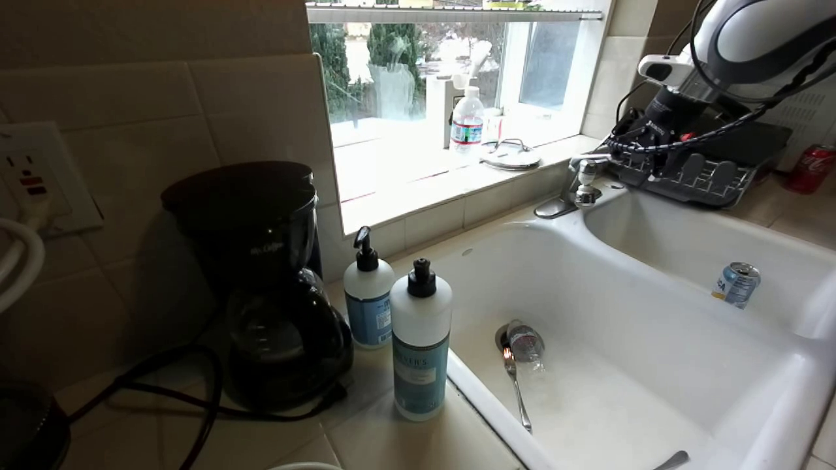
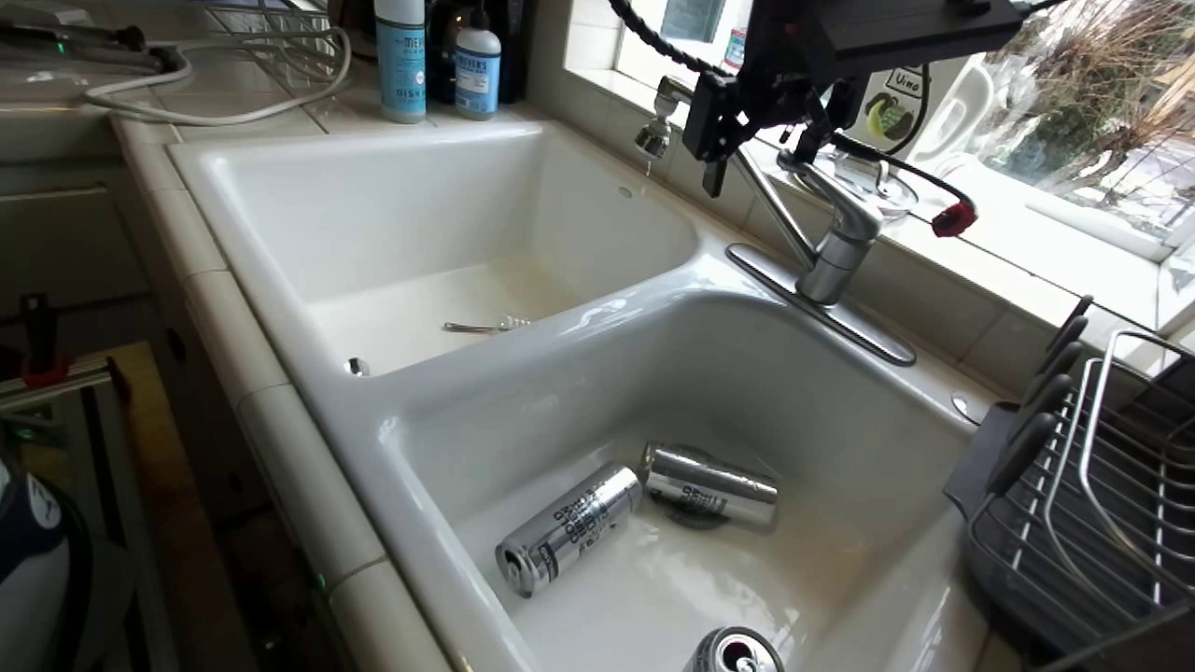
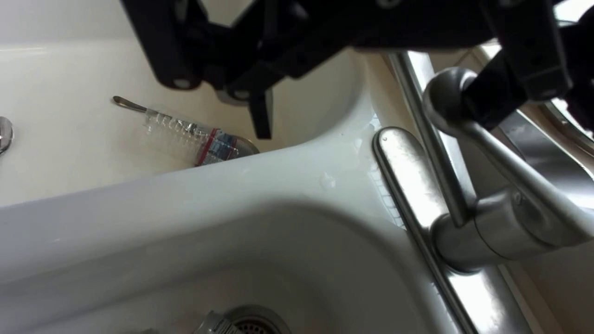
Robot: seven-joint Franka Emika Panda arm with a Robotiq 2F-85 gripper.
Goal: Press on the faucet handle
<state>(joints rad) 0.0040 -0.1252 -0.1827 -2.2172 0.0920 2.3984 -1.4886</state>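
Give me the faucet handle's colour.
Silver-grey metal; the faucet handle shows best in the wrist view.

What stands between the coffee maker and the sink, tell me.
A pump bottle and a taller soap bottle, seen there in an exterior view.

Two soap bottles stand beside a coffee maker.

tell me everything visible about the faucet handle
The faucet handle is a silver, metallic-looking lever: a slender bar with a rounded free end. It tops the faucet body, projecting roughly along the spout. One gripper finger overlaps that end in the wrist view; whether they touch is unclear.
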